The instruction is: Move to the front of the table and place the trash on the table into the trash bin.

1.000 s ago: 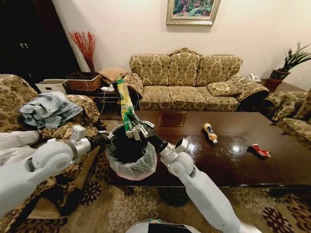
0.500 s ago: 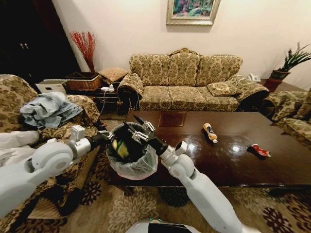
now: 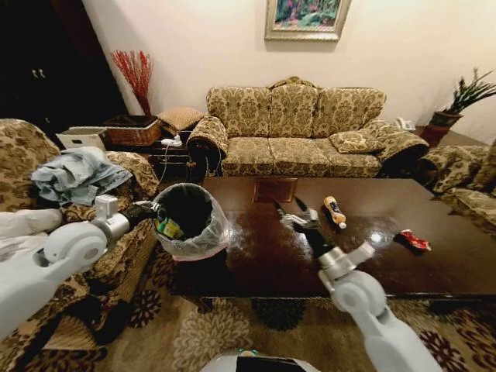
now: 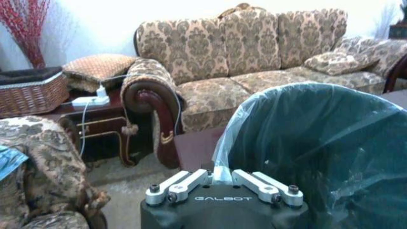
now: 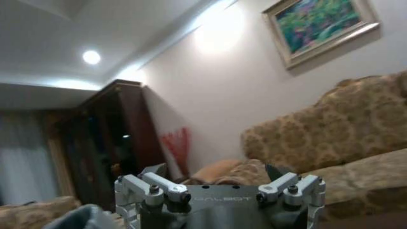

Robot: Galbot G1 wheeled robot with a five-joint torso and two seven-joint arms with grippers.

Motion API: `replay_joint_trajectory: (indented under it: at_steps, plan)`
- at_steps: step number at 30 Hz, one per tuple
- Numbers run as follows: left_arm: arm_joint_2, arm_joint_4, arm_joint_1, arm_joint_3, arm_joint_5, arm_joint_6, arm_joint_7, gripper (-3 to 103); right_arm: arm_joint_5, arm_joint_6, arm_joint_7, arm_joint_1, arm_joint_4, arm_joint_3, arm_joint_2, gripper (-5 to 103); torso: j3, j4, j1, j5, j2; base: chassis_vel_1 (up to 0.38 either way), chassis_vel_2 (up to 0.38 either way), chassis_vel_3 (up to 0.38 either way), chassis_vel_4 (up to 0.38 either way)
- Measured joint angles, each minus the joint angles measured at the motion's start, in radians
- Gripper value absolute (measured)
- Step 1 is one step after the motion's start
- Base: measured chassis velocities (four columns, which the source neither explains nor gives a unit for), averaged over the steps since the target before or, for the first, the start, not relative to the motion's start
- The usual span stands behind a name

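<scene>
The trash bin (image 3: 190, 221) is being gripped at its rim by the left gripper (image 3: 146, 208), clamped on the plastic liner, off the table's (image 3: 434, 256) left edge (a green-and-yellow package (image 3: 166, 227) is lying inside). The right gripper (image 3: 291, 211) is being held over the tabletop, fingers spread and empty. A yellow-brown bottle (image 3: 335, 211) is lying beyond it; a red wrapper (image 3: 415, 240) is lying toward the right edge.

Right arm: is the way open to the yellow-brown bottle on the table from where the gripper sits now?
Probably yes. The right gripper hangs open over the table, and the yellow-brown bottle lies just beside it with bare tabletop between them. The trash bin, held by the left gripper, is off to the other side.
</scene>
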Motion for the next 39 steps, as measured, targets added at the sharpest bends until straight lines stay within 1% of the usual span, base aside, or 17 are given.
replay_joint_trajectory:
  at_steps: [6,12,16,18,20,21,23,25,26,29,30,31,33,34,36,38,39]
  plan:
    - [-0.022,-0.032,0.006,-0.006,0.001,0.001,-0.008,2,-0.008,0.0,0.012,0.005,-0.012,0.029,0.002,100,0.0,0.0001,0.0,0.0001,0.0,-0.071,-0.07,0.074,0.076]
    - [-0.054,-0.059,0.025,-0.012,0.009,0.001,-0.008,2,0.021,-0.001,0.013,0.026,-0.053,0.086,-0.014,100,0.0,0.0003,0.0,0.0001,0.0,-0.171,-0.186,0.19,0.172]
    - [-0.058,-0.078,0.03,-0.018,0.008,0.005,-0.007,2,0.019,0.01,0.006,0.014,-0.071,0.088,-0.016,100,0.0,-0.0002,0.0,0.0006,0.0,-0.28,-0.283,0.275,0.275]
    - [-0.058,-0.089,0.031,-0.022,0.003,0.01,-0.008,2,0.014,0.016,0.004,0.012,-0.083,0.083,-0.014,100,0.0,-0.0004,0.0,-0.0003,0.0,-0.311,-0.305,0.295,0.293]
    - [-0.058,-0.092,0.031,-0.023,0.002,0.011,-0.009,2,0.011,0.016,0.004,0.013,-0.086,0.08,-0.012,100,0.0,-0.0003,0.0,-0.0002,0.0,-0.334,-0.312,0.305,0.299]
    - [-0.058,-0.096,0.031,-0.026,0.0,0.013,-0.01,2,0.0,0.017,0.007,0.019,-0.096,0.073,-0.009,100,0.0,-0.0002,0.0,0.0006,0.0,-0.324,-0.333,0.331,0.326]
    - [-0.059,-0.098,0.032,-0.028,0.0,0.014,-0.011,2,-0.006,0.017,0.018,0.025,-0.102,0.066,-0.006,100,0.0,-0.0001,0.0,0.0005,0.0,-0.322,-0.333,0.315,0.344]
    - [-0.06,-0.104,0.038,-0.031,-0.002,0.014,-0.014,2,-0.022,0.026,0.048,0.043,-0.125,0.048,0.01,100,0.0,0.0001,0.0,-0.0011,0.0,-0.33,-0.341,0.334,0.346]
    - [-0.06,-0.104,0.038,-0.031,-0.002,0.014,-0.014,2,-0.022,0.026,0.048,0.043,-0.125,0.048,0.01,100,0.0,0.0001,0.0,-0.0011,0.0,-0.328,-0.33,0.354,0.348]
    - [-0.048,-0.118,0.035,-0.042,-0.018,0.008,-0.019,2,-0.058,0.026,0.096,0.044,-0.155,0.047,0.024,100,0.0,0.0,0.0,0.0014,0.0,-0.28,-0.281,0.274,0.314]
    - [-0.048,-0.118,0.035,-0.042,-0.018,0.008,-0.019,2,-0.058,0.026,0.096,0.044,-0.155,0.047,0.024,100,0.0,0.0,0.0,0.0014,0.0,-0.256,-0.228,0.208,0.268]
    - [-0.04,-0.118,0.027,-0.044,-0.024,0.006,-0.02,2,-0.059,0.015,0.11,0.043,-0.163,0.047,0.025,100,0.0,-0.0005,0.0,0.0005,0.0,-0.214,-0.228,0.208,0.15]
    - [-0.019,-0.109,0.009,-0.046,-0.037,0.001,-0.032,2,-0.057,-0.02,0.139,0.066,-0.21,0.033,0.036,100,0.0,-0.001,0.0,0.0009,0.0,-0.17,-0.145,0.109,0.104]
    - [-0.019,-0.109,0.009,-0.046,-0.037,0.001,-0.032,2,-0.057,-0.02,0.139,0.066,-0.21,0.033,0.036,100,0.0,-0.001,0.0,0.0009,0.0,-0.126,-0.11,0.063,0.058]
    - [0.0,-0.11,0.005,-0.046,-0.049,-0.001,-0.042,2,-0.079,-0.037,0.164,0.129,-0.306,-0.004,0.068,100,0.0,-0.0009,0.0,0.0006,0.0,-0.021,-0.055,-0.005,-0.002]
    - [0.003,-0.113,0.006,-0.046,-0.051,-0.001,-0.044,2,-0.091,-0.044,0.169,0.147,-0.332,-0.015,0.079,100,0.0,-0.0006,0.0,0.0002,0.0,0.0,0.0,0.0,0.0]
    - [0.005,-0.114,0.007,-0.046,-0.053,-0.001,-0.046,2,-0.102,-0.051,0.173,0.167,-0.358,-0.025,0.09,100,0.0,-0.0003,0.0,-0.0007,0.0,0.0,0.0,0.0,0.0]
